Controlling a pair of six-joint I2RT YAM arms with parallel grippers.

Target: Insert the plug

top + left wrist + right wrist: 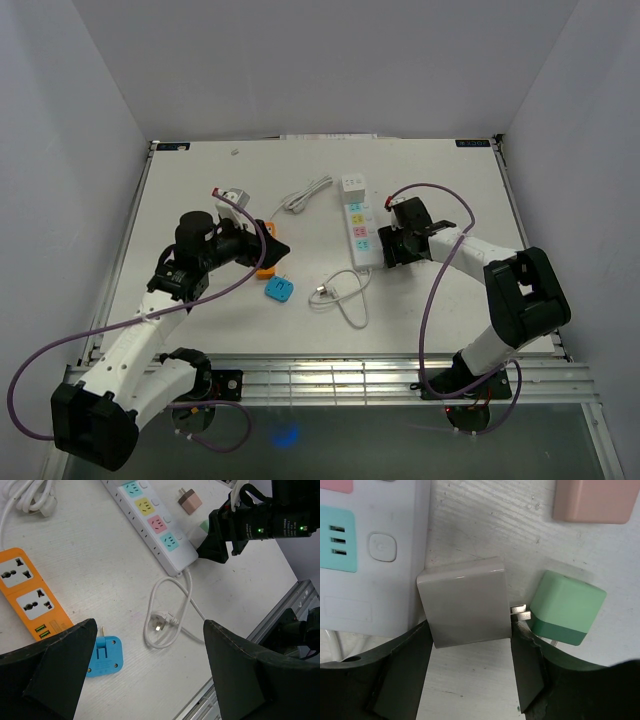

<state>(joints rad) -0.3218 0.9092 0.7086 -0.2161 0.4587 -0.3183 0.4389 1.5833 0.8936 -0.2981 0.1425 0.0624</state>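
A grey plug (465,600) lies on the table against the end of the white power strip (370,580), and my right gripper (468,630) is closing on it, one finger on each side. A light green plug (565,607) lies just right of that gripper's right finger, its prongs touching the grey plug. Seen from above, the right gripper (392,245) is low at the near end of the white power strip (360,225). My left gripper (150,625) hovers wide open and empty above the orange power strip.
An orange power strip (30,597) and a blue adapter (104,656) lie under the left gripper (275,250). A pink plug (595,500) sits beyond the green one. A coiled white cord (300,195) lies further back. The table's front rail (330,375) is near.
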